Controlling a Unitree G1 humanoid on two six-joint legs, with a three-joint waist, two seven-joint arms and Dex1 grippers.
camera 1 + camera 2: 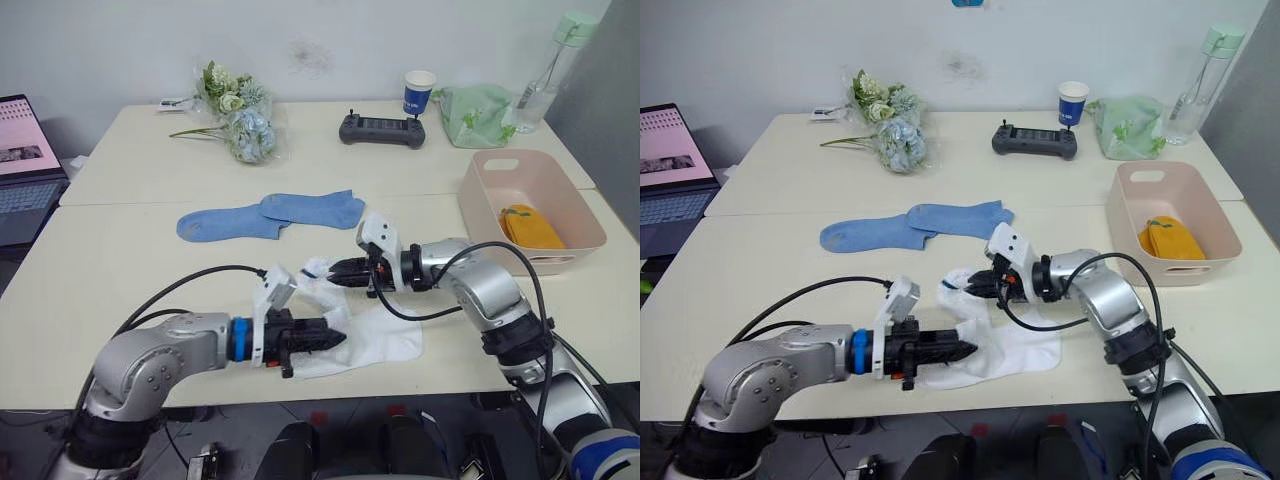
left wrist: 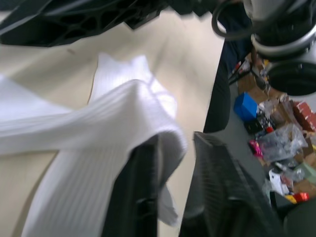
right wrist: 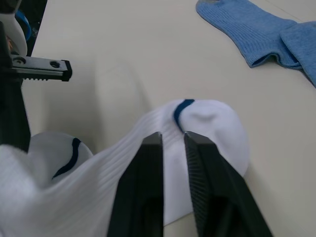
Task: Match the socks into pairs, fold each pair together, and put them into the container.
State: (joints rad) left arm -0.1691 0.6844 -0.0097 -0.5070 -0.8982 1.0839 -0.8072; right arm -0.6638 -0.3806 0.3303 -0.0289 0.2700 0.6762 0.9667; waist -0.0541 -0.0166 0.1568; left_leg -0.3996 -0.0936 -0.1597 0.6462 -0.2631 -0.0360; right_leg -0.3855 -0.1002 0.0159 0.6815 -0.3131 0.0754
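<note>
Right wrist view shows my right end effector slightly open over the white socks at the trimmed heel; my left end effector is opening, with their other end draped over one finger. I should fold slowly, keeping both layers aligned; the container waits beyond my right end effector.

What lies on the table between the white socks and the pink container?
Nothing: in the left eye view, bare table separates the white socks from the container; the right arm reaches above it.
</note>
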